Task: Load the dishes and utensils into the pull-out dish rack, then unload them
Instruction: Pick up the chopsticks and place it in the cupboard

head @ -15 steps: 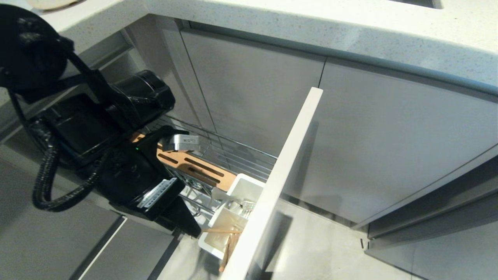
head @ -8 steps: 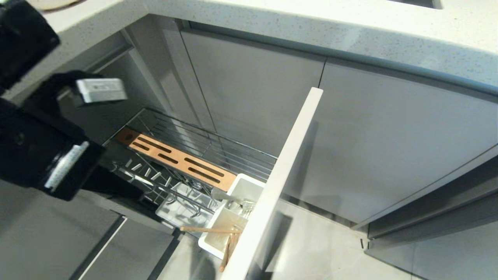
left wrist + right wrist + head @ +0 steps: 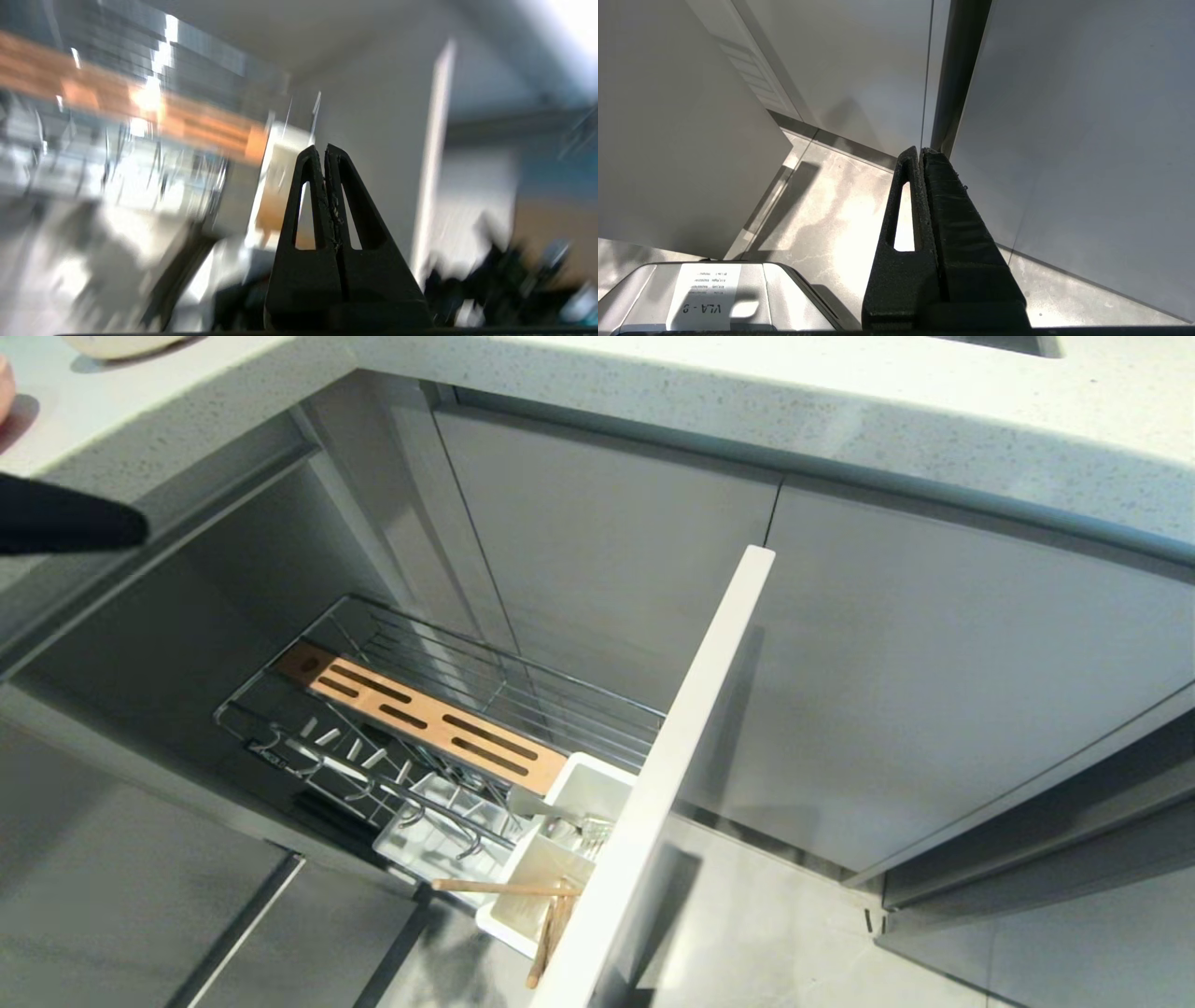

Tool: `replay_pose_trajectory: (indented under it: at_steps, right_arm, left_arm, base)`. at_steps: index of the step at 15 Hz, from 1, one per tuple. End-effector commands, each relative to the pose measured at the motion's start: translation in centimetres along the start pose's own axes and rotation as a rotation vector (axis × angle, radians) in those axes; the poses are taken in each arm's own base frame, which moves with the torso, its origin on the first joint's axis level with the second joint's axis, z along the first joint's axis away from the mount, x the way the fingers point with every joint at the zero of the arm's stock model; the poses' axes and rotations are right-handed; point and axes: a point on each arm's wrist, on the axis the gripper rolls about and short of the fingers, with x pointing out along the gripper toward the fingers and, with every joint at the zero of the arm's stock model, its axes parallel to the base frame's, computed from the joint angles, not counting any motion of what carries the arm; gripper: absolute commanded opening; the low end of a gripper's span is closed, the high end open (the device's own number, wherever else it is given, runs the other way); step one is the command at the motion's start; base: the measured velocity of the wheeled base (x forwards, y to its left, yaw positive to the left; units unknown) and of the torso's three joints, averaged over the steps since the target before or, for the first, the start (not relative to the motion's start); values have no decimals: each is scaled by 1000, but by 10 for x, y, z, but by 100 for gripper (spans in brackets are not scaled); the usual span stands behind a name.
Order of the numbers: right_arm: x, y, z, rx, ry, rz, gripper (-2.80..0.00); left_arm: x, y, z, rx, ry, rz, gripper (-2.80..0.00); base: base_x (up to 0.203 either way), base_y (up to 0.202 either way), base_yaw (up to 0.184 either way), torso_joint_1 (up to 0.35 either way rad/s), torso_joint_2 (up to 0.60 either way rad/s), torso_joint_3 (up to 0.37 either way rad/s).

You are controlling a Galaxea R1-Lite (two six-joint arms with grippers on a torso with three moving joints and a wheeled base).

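The pull-out dish rack point(image 3: 560, 695) stands drawn out, showing its wooden strip point(image 3: 425, 717), white tray point(image 3: 420, 835) and tall pale front panel point(image 3: 691, 728). Its white caddy point(image 3: 597, 779) holds the chopsticks point(image 3: 509, 888) and the grey spoon point(image 3: 541, 805). My left gripper point(image 3: 325, 148) is shut on nothing, raised off to the rack's left; only a black tip point(image 3: 75, 525) of it shows in the head view. Through the blur its wrist view shows the strip point(image 3: 196, 123) and the caddy point(image 3: 280, 154). A white bowl point(image 3: 117, 343) and a pink plate edge point(image 3: 3, 387) sit on the counter's far left. My right gripper point(image 3: 920, 150) hangs parked and shut.
A speckled white countertop point(image 3: 747, 392) overhangs plain grey cabinet doors point(image 3: 934, 672). The open cabinet cavity point(image 3: 187, 607) lies behind the rack. Pale tiled floor point(image 3: 766, 933) spreads to the right of the front panel. The robot's base point(image 3: 705, 294) shows below the right gripper.
My left arm has lifted from over the rack's wire basket and swung up and left, almost out of the head view. The rack, chopsticks and spoon have not moved.
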Motion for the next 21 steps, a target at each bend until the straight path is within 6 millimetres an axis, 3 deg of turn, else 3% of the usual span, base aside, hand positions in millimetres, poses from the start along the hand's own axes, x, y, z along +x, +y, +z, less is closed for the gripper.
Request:
replay_pose_trajectory:
  at_steps: [1, 5, 9, 12, 15, 18, 21]
  right_arm:
    - [0, 0, 0, 0, 2, 0, -280]
    - [0, 0, 0, 0, 2, 0, -280]
    - [0, 0, 0, 0, 2, 0, -280]
    - [0, 0, 0, 0, 2, 0, -280]
    - [0, 0, 0, 0, 2, 0, -280]
    - [0, 0, 0, 0, 2, 0, -280]
    - [0, 0, 0, 0, 2, 0, -280]
  left_arm:
    - [-47, -7, 2, -57, -214, -37, -280]
    - [-89, -18, 6, -145, -513, -32, -280]
    - [-103, -27, 7, -128, -686, 154, -280]
    - [-100, -26, 12, -104, -769, 359, -280]
    - [-90, -9, 22, -76, -797, 638, -280]
    - [-80, 9, 26, -67, -723, 853, -280]
    - [-73, 22, 29, -117, -576, 938, -280]
  base:
    - [0, 0, 0, 0, 0, 0]
    - [0, 0, 0, 0, 0, 0]
    - [0, 0, 0, 0, 0, 0]
    - [0, 0, 0, 0, 0, 0]
    - [0, 0, 0, 0, 0, 0]
    - [0, 0, 0, 0, 0, 0]
    - [0, 0, 0, 0, 0, 0]
